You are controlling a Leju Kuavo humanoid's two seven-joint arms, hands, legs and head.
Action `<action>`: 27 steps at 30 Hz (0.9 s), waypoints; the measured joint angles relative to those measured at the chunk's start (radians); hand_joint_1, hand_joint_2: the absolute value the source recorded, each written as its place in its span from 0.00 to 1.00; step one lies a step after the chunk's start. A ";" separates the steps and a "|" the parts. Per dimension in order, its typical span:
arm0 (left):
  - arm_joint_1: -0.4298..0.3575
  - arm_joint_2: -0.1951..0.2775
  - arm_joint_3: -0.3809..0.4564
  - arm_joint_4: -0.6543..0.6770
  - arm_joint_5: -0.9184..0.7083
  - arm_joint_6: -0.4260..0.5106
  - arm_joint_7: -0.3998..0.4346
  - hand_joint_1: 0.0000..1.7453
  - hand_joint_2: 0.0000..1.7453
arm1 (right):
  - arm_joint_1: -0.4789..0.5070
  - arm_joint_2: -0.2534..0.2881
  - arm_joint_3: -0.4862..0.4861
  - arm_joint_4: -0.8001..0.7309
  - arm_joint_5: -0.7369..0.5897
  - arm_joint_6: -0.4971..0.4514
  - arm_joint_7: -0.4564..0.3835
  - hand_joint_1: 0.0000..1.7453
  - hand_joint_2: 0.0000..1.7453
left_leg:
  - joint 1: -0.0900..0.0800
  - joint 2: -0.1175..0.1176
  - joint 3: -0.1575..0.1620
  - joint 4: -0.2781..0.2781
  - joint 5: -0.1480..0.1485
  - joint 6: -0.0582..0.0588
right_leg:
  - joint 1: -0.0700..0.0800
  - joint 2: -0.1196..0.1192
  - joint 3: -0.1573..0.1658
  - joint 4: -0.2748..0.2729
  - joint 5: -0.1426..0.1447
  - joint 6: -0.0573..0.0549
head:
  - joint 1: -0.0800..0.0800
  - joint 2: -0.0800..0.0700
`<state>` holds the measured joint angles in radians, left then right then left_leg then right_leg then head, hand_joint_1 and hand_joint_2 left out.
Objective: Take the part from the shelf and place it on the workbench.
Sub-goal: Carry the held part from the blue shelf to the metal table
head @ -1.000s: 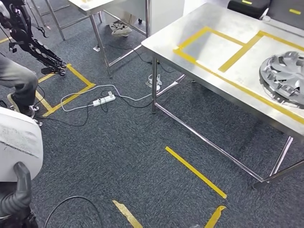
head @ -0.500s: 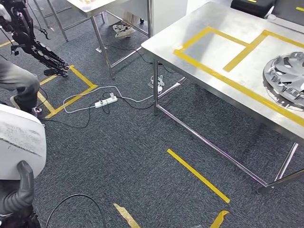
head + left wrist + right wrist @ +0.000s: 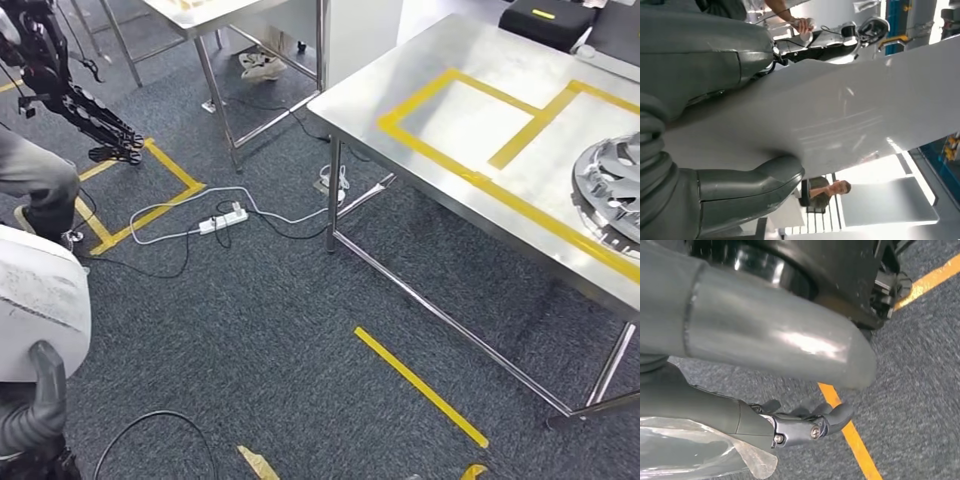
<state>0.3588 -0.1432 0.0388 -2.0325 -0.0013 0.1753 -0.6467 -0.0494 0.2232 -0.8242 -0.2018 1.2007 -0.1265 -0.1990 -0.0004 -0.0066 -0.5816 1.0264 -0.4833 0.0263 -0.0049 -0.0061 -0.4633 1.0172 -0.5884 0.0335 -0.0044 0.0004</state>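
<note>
- Your left hand clamps the white part, carried at your left.
- The workbench lies ahead-right, its near-left corner closest.
- Right hand: fingers curled, holding nothing.

white power strip on carpet, silver hubcap, yellow floor tape

No readable text, labels, brands or numbers on any surface in these views.
</note>
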 joint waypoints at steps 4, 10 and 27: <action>-0.001 -0.001 0.000 0.000 0.005 0.000 0.000 1.00 1.00 | 0.001 0.000 -0.003 0.000 -0.013 0.000 0.006 0.00 0.00 | 0.000 0.000 0.033 -0.008 -0.024 0.015 | 0.000 0.003 -0.165 0.238 -0.068 0.005 | 0.005 0.000; 0.002 -0.002 0.001 0.000 0.006 -0.001 0.000 1.00 1.00 | 0.003 0.000 -0.034 0.000 -0.056 0.016 0.000 0.00 0.00 | -0.010 0.013 0.116 -0.010 -0.091 0.013 | 0.018 -0.033 -0.200 0.071 0.092 -0.024 | 0.005 0.000; 0.011 -0.003 0.003 0.000 0.007 -0.009 0.000 1.00 1.00 | -0.001 0.004 -0.070 -0.001 -0.077 0.020 -0.009 0.00 0.00 | 0.023 -0.048 -0.016 0.023 -0.021 -0.049 | -0.008 0.100 -0.085 0.010 0.064 -0.021 | -0.003 0.000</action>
<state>0.3698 -0.1459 0.0418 -2.0323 0.0057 0.1664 -0.6462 -0.0502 0.2275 -0.8942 -0.2024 1.1234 -0.1066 -0.2082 0.0222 -0.0549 -0.5972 1.0489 -0.5046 -0.0223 -0.0126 0.0935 -0.5484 1.0273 -0.5245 0.0121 -0.0072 0.0004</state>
